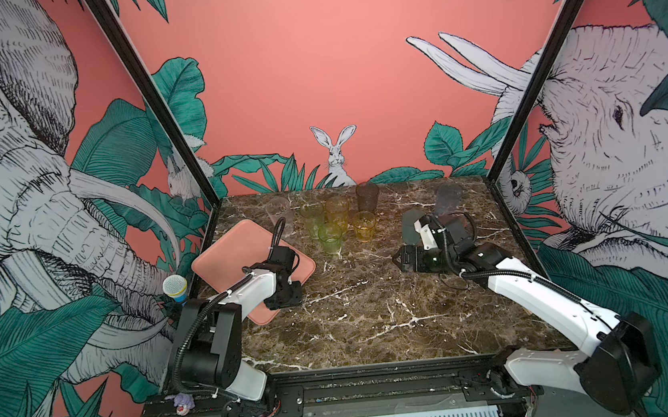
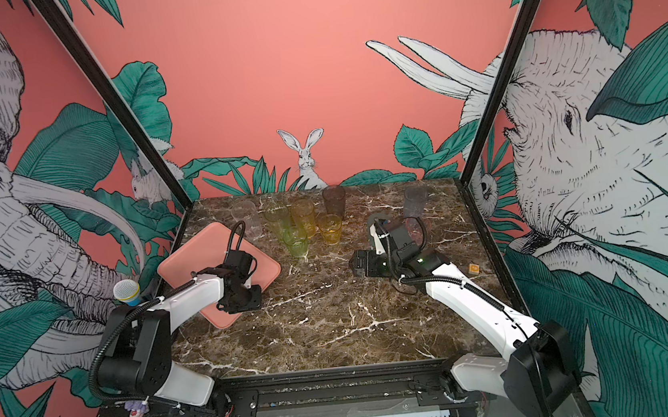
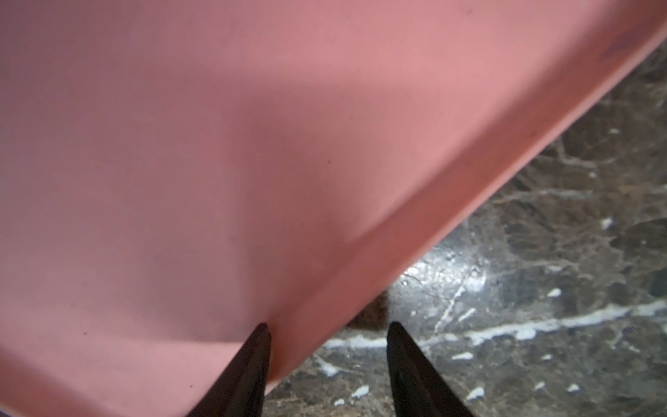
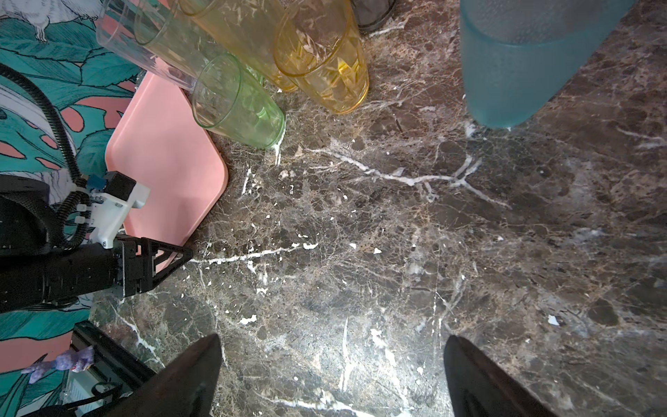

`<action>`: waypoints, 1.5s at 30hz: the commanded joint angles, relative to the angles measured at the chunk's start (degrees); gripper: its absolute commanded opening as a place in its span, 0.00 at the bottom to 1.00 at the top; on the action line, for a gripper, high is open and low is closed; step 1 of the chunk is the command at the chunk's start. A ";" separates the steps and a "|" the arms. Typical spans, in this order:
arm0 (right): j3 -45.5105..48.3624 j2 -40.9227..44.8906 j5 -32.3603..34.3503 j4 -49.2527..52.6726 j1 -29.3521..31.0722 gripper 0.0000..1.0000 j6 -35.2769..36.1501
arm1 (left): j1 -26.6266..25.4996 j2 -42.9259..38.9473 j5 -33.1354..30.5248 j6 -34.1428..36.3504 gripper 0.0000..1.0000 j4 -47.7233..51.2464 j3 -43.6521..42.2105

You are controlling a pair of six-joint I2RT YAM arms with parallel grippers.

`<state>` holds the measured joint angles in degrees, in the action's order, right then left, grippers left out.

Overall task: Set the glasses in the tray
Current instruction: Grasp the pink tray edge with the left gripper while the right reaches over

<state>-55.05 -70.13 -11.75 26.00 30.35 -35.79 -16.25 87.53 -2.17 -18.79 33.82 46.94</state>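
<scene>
The dark marble table [image 1: 376,318] fills the booth, and on its left part the salmon-pink tray [image 1: 223,249] lies flat, turned cornerwise to the table's edges. The left gripper [image 3: 328,325] is down at the tray's near-right rim. Its fingers [image 3: 249,361] are partly apart and straddle that rim, one tip on the pink inside and the other over the marble just outside, and a gap shows between the outer tip and the rim. The right gripper [image 4: 332,337] hangs over bare marble right of centre, its fingers [image 4: 480,379] spread wide with nothing between them. The glasses [image 1: 337,217] all stand upright on the marble at the back, outside the tray. A tall clear tumbler [image 1: 280,214] is just beside the tray's far corner. Right of it stand a tall green one [image 1: 312,216], a tall amber one [image 1: 338,213] and a smoky grey one [image 1: 367,197]. A short green tumbler [image 1: 330,237] and a short amber tumbler [image 1: 364,225] stand just in front of those. A lavender-blue tumbler [image 1: 448,198] stands well apart at the back right. A frosted teal tumbler [image 4: 523,65] is near the right arm, which partly hides it in both top views.
</scene>
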 commanded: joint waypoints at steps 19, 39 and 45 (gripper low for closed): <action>-0.23 1.12 3.25 2.40 0.24 0.98 -1.04 | -3.80 -1.44 1.76 0.62 0.32 -0.26 0.70; 1.00 2.54 3.36 3.97 0.27 0.99 -1.12 | -22.37 2.89 6.28 -14.15 0.20 1.12 6.08; 2.43 4.23 3.73 4.65 0.26 0.99 -1.39 | -26.07 5.19 5.86 -14.46 0.26 3.98 10.18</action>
<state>-53.56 -67.53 -9.04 29.65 30.35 -36.18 -41.82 93.62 4.03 -31.38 34.72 55.16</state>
